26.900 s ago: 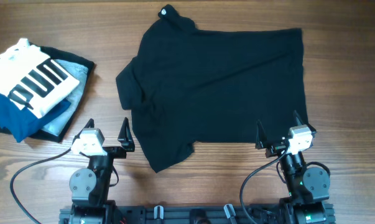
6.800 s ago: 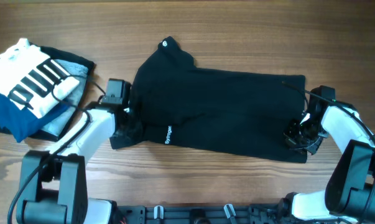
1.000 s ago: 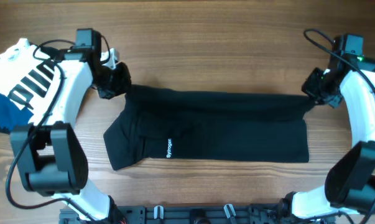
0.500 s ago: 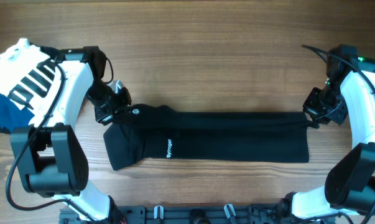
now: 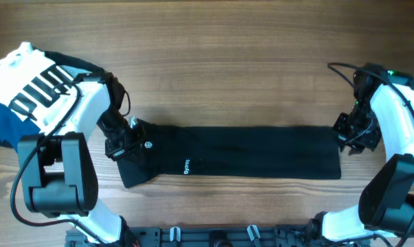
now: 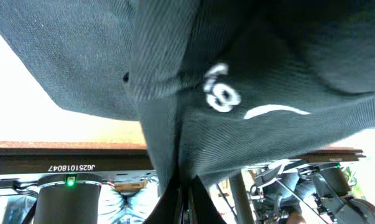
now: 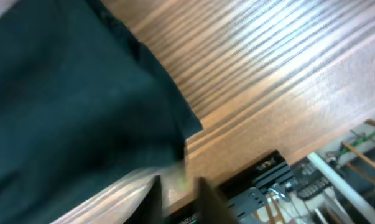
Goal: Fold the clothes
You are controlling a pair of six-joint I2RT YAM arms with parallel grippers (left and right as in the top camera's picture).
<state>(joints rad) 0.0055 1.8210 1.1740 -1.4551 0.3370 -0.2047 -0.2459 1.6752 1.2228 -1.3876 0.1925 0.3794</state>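
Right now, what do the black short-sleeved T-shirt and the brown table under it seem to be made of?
The black short-sleeved T-shirt: soft matte knit, probably cotton jersey; fine ribs show close up. The brown table: wood or wood-look laminate, smooth, with grain lines.

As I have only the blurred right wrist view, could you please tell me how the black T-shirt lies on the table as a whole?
Observer: The black T-shirt lies folded into one long band, running left to right across the wooden table.
Operator: Thank you. What is the left arm doing?
Observer: The left gripper is shut on the fabric at the shirt's collar end, close to the round white logo.
Operator: Is anything else on the table?
Observer: A stack of folded garments sits at the far left, apart from the T-shirt, with a white one with big black lettering on top.
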